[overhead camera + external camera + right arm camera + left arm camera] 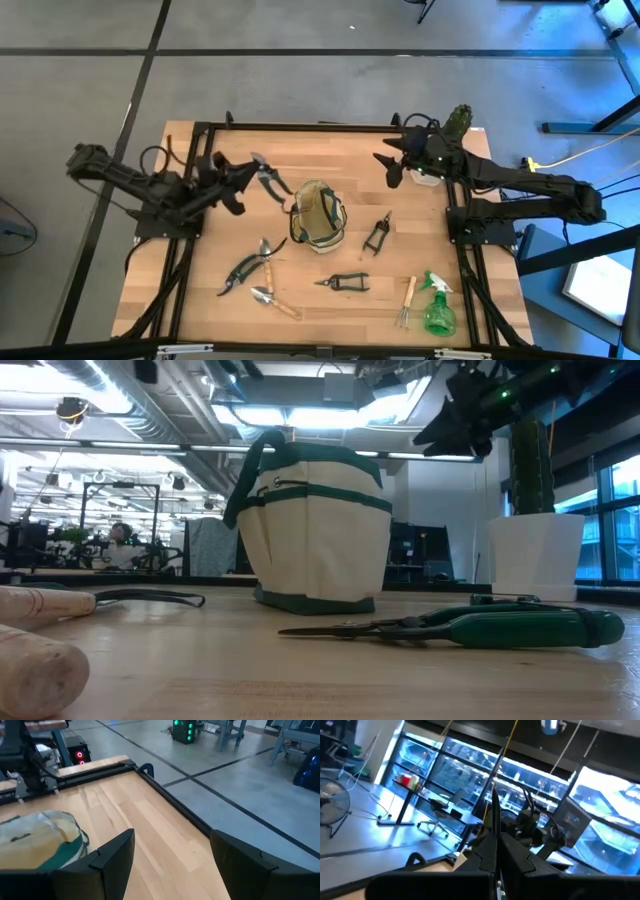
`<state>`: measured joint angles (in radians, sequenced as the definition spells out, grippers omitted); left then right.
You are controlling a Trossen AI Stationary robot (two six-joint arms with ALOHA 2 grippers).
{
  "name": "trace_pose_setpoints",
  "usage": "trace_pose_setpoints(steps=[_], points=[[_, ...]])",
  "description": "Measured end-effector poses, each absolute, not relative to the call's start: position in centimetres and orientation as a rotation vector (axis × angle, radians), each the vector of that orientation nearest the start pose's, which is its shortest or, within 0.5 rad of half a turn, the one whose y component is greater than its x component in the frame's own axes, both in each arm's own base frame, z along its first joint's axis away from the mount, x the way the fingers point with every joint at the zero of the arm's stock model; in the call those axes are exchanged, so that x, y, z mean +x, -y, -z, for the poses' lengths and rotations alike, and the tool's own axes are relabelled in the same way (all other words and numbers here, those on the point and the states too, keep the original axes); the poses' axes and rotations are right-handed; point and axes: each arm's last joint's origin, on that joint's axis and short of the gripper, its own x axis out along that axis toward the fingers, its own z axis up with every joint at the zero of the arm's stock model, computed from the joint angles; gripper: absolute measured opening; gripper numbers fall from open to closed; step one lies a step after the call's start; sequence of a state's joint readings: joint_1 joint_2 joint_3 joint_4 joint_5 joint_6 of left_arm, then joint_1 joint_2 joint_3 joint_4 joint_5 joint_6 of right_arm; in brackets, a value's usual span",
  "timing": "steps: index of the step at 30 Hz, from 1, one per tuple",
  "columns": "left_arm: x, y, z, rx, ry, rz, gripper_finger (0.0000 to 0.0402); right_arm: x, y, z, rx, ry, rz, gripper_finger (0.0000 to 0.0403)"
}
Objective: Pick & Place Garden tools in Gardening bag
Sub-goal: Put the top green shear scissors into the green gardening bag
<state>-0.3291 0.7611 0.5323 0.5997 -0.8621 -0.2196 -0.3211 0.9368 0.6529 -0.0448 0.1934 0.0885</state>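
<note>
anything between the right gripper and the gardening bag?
No, bare tabletop only. In the high view the open right gripper hovers up and right of the gardening bag; the nearest small pruner lies below that line.

Overhead, table-level, right wrist views, sharing bag

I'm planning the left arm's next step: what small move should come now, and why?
Probably carry the pruners rightward to above the bag. The left gripper is shut on them, held just left of the bag's open top. The right gripper waits open at the far right.
</note>
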Motion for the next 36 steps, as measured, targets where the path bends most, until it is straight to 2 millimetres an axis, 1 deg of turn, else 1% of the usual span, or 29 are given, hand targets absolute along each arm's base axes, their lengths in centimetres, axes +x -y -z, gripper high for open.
trace_pose_setpoints(steps=[4,9,11,15,18,21,25,29,33,36], points=[[17.8,1.8,-31.2,-0.446,0.357,-0.431,0.0001,19.7,7.2,-27.1,0.095,-0.323,0.544,0.0263],[21.1,0.3,-29.4,-0.474,0.335,-0.377,0.0001,19.7,7.2,-27.2,0.077,-0.32,0.549,0.0263],[22.6,-0.2,-29.0,-0.484,0.311,-0.36,0.0001,19.7,7.3,-27.2,0.075,-0.318,0.563,0.0263],[25.6,-0.5,-28.9,-0.471,0.251,-0.315,0.0001,19.7,7.3,-27.2,0.075,-0.318,0.562,0.0263],[27.7,-0.5,-28.5,-0.436,0.137,-0.316,0.0001,19.7,7.3,-27.1,0.075,-0.325,0.563,0.0263],[29.1,-0.4,-28.1,-0.417,0.045,-0.336,0.0001,19.7,7.3,-27.0,0.075,-0.338,0.562,0.0263],[29.5,-0.2,-27.8,-0.401,0.016,-0.342,0.0001,19.6,7.2,-26.9,0.076,-0.352,0.562,0.0263],[28.9,0.2,-27.9,-0.362,-0.03,-0.389,0.0001,19.6,7.2,-26.8,0.076,-0.36,0.562,0.0263],[28.6,1.1,-27.5,-0.34,-0.077,-0.432,0.0001,19.6,7.2,-26.8,0.076,-0.361,0.562,0.0263],[28.5,2.2,-27.3,-0.33,-0.084,-0.449,0.0001,19.6,7.2,-26.8,0.076,-0.361,0.561,0.0263]])
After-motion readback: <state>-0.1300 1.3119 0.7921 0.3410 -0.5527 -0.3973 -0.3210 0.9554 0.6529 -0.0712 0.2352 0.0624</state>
